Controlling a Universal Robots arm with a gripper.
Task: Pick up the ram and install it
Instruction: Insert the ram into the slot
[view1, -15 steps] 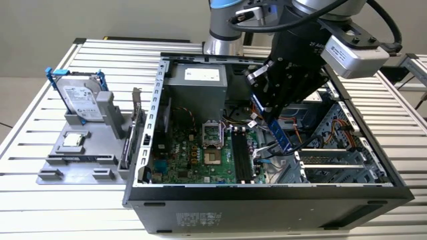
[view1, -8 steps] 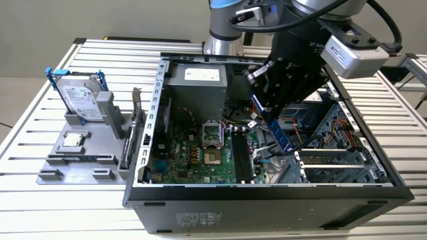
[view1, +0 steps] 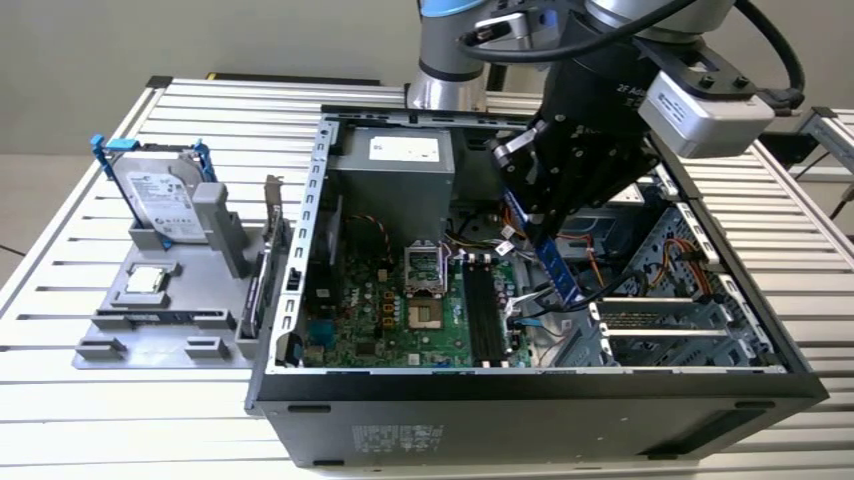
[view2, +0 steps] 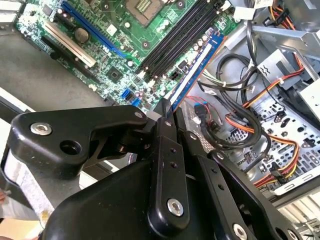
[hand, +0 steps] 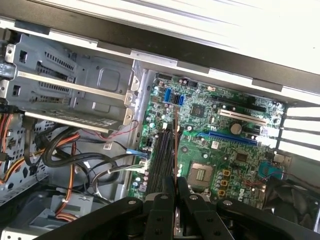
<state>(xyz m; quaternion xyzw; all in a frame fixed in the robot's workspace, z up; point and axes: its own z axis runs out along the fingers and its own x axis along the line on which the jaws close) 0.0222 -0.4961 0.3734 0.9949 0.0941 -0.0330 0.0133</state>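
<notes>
Clearance is tight inside the open black-and-grey sheet-metal computer case (view1: 534, 395), which lies on a ribbed aluminium slat table (view1: 80, 400). The black two-finger metal gripper (view1: 534, 215) reaches in over the case's upright wall, its fingers clamped on the one slim, long bluish ram (view1: 558, 270). The stick hangs tilted, lower end down in the case, just to the exterior view's right of the long black plastic memory slots (view1: 483, 312). Whether that lower corner touches anything I cannot tell.

In the second wrist view the gripper (view2: 167, 112) holds the ram (view2: 197, 65) running alongside the slots (view2: 185, 30), of which I count four, though they blur together. A tangle of orange, black and red cables (view2: 250, 125) crowds its other side, before the perforated grey drive cage. In the first wrist view the gripper (hand: 176, 187) shows the ram (hand: 175, 145) edge-on, a thin line over the slots.

The flat green motherboard (view1: 387, 300) has one square metal processor socket (view1: 420, 265). Well apart, at the exterior view's left, a grey plastic holder tray (view1: 100, 350) carries one silver hard drive with blue brackets (view1: 160, 195) and one small square silver processor chip (view1: 147, 282).
</notes>
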